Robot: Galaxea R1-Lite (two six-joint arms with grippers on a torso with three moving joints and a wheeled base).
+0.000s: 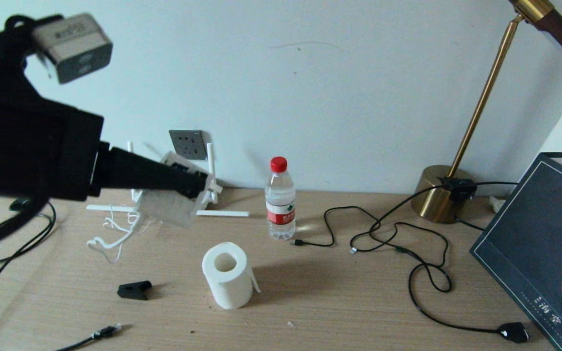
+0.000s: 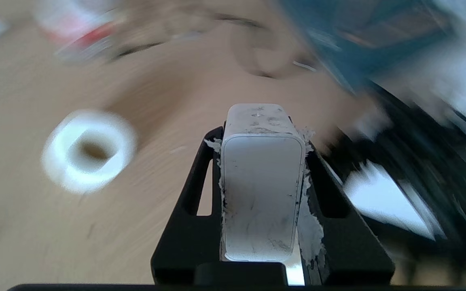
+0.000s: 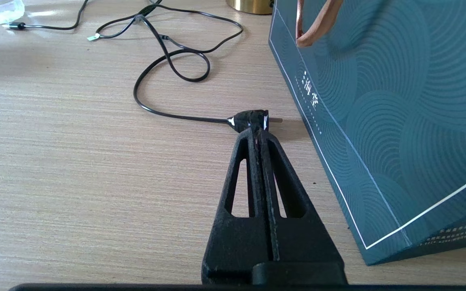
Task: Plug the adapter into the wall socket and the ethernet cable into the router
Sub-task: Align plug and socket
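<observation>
Left hand (image 2: 263, 133) clamps the scuffed white boxy adapter (image 2: 261, 194).

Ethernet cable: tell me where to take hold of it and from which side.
Grip the ethernet cable just behind its clear clip connector, at the dark boot, probably coming straight down from above. That end lies flat on bare desk near the front edge, with nothing crowding it, so fingers can close across its width. The left gripper is occupied, clamped on the adapter; the right gripper is shut.
</observation>
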